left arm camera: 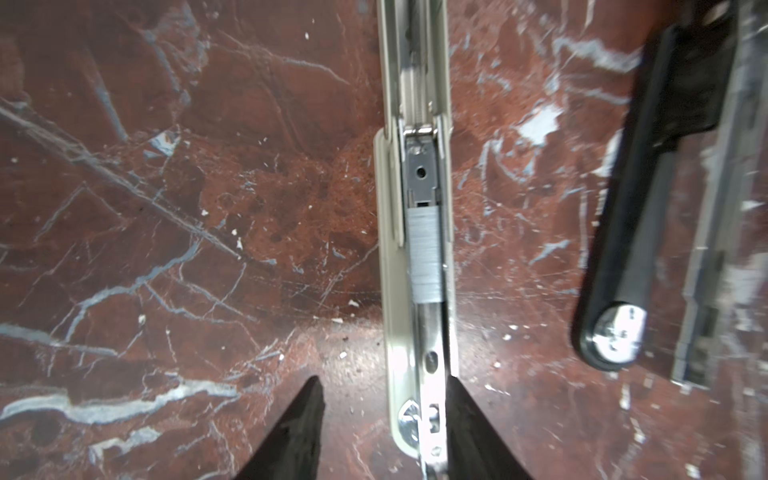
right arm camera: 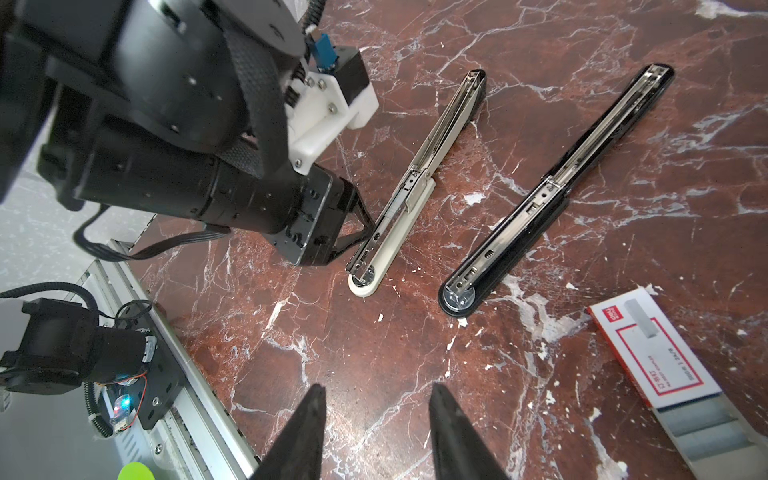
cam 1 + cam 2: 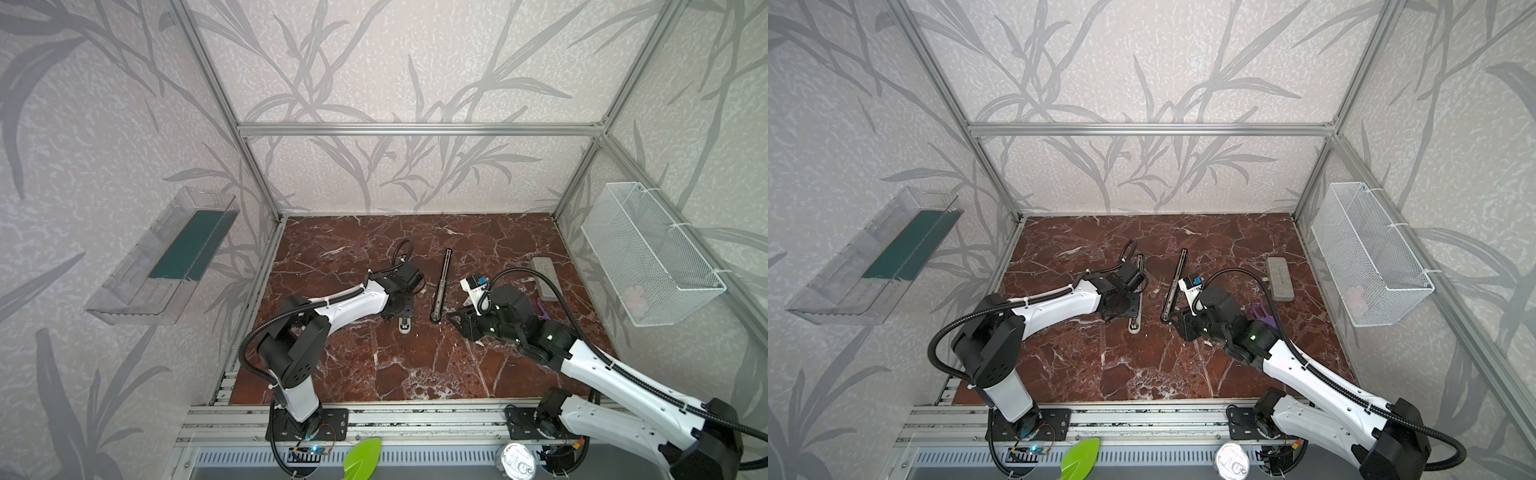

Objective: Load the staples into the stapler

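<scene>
1. Grippers: the right gripper [image 2: 376, 388] hangs well above the table, jaws parted with nothing between them. The left gripper [image 1: 384, 378] also stands spread, straddling the near end of the cream plastic stapler [image 1: 392, 291], which lies opened flat. One finger looks to touch the stapler's rail, but nothing is grasped.
2. Staples: the small white cardboard box with red print [image 2: 648, 357] lies flat just beside the right gripper. Its grey inner tray [image 2: 706, 428] is slid part-way out. I judge the box light and easily crushed, so hold the sleeve gently by its long sides. The strips inside are probably brittle and slippery.
3. Magazine: a short silver strip of staples [image 1: 424, 253] sits in the cream stapler's open channel. A long black stapler [image 2: 557, 187], also opened flat, lies alongside and apart.
4. Surface: the red-brown marble-patterned tabletop [image 3: 374, 374] is hard, probably slick, and flecked with white crumbs.
5. Room: a long grey rectangular block [image 3: 544, 277] lies farther right. A white wire mesh basket [image 3: 623, 249] and a clear plastic bin [image 3: 124, 299] hang on leaf-patterned walls.
</scene>
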### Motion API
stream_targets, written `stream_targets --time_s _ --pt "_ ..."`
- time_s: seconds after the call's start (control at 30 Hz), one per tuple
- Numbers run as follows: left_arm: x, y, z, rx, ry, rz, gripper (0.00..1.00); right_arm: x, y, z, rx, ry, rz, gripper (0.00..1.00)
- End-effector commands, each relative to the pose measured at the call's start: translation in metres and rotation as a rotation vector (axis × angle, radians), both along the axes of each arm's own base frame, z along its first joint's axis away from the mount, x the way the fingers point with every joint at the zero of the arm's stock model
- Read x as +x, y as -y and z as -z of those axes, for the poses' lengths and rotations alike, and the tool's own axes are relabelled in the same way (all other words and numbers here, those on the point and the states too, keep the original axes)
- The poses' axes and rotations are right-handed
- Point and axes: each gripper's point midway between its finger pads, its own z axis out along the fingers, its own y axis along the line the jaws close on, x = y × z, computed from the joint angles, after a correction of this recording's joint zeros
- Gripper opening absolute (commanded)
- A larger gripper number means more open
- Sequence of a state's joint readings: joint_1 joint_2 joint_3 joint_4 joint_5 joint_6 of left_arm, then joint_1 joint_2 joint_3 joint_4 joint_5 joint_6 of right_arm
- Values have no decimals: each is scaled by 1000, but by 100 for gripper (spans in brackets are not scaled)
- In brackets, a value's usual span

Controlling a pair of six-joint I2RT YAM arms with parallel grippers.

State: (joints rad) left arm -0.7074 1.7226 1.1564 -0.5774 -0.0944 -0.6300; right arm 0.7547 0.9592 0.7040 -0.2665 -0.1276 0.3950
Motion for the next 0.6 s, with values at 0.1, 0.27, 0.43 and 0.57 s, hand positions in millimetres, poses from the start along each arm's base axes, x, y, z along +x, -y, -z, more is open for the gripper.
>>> stream_targets --time_s 0.1,0.27,0.43,0.57 --pt "0 9 -15 -39 5 8 54 6 -1 -3 -2 16 23 44" --pt "-13 7 6 -9 -38 17 55 10 -4 1 -4 11 27 49" --pt "-25 -3 21 45 -69 7 55 18 -6 8 -7 -11 37 50" --pt "-35 -14 29 68 -81 -4 54 25 -11 10 -11 -24 32 50"
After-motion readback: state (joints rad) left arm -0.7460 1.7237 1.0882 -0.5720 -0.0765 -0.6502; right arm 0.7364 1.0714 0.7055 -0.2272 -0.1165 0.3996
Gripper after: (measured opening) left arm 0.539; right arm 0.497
